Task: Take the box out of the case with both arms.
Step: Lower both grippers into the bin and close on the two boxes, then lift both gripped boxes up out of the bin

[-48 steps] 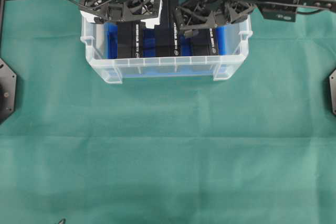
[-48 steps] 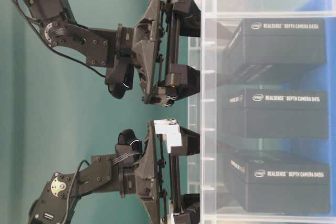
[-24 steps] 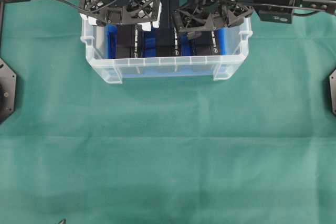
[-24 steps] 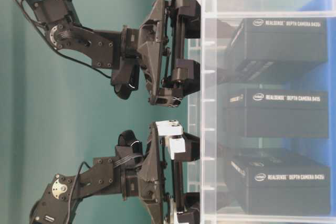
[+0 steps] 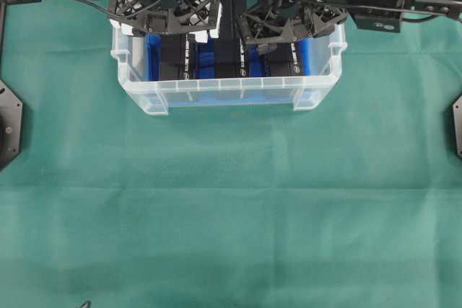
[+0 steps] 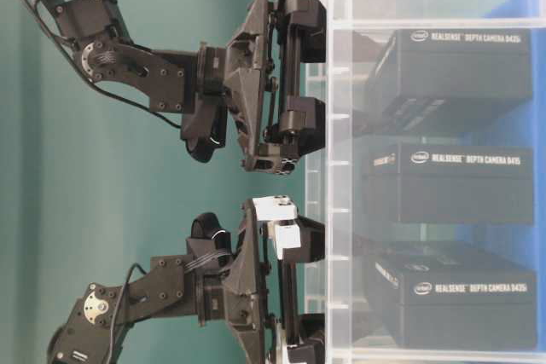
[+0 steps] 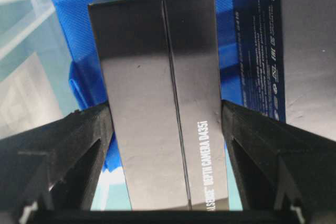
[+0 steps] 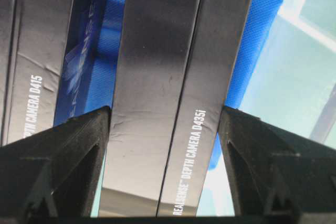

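The left gripper (image 7: 165,124) and right gripper (image 8: 163,124) are each clamping a separate black camera box (image 7: 157,98) inside the clear case (image 5: 216,93).

A robotics lab bench; green cloth (image 5: 231,207) covers the table; two black arms (image 6: 145,74) are mounted.

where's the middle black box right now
In the overhead view the middle black box stands inside the case at the top centre, between the two outer boxes, with the left gripper and right gripper on either side.
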Available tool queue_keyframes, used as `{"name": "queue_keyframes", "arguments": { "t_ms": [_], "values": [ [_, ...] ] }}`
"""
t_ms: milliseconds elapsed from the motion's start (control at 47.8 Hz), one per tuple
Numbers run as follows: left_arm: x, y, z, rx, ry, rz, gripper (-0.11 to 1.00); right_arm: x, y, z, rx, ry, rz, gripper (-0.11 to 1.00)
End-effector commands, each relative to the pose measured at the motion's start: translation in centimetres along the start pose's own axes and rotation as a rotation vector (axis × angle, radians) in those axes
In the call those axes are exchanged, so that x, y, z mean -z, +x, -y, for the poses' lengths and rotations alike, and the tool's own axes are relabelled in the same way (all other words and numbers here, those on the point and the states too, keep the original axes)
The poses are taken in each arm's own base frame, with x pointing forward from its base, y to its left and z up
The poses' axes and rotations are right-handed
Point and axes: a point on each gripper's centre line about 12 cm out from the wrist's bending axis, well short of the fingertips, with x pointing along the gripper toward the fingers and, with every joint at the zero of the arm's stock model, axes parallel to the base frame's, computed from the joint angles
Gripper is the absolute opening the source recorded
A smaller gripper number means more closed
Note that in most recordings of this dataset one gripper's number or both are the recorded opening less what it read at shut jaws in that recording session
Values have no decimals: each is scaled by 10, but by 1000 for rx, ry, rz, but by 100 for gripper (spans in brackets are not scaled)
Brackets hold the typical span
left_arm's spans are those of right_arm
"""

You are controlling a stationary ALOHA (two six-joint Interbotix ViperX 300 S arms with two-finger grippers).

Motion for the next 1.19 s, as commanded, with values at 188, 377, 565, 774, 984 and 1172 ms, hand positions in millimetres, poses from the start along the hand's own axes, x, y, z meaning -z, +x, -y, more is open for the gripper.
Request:
{"name": "queue_keyframes", "arguments": {
  "t_ms": [188, 377, 565, 774, 984, 1172],
  "values": [
    [-2, -39, 5, 66, 2, 29, 64, -8, -28, -2, -46, 11, 32, 67],
    [-8, -72, 9, 92, -1, 45, 64, -17, -61, -5, -61, 20, 69, 67],
    [-14, -120, 11, 138, -5, 72, 64, -26, -103, -3, -67, 28, 128, 67],
    [-15, -166, 5, 136, -14, 71, 64, -34, -149, 3, -84, 48, 187, 67],
    [-15, -202, -1, 119, 9, 65, 64, -37, -182, 8, -114, 61, 221, 67],
    [-16, -227, -4, 134, 11, 71, 64, -39, -207, 12, -148, 74, 248, 67]
  ]
}}
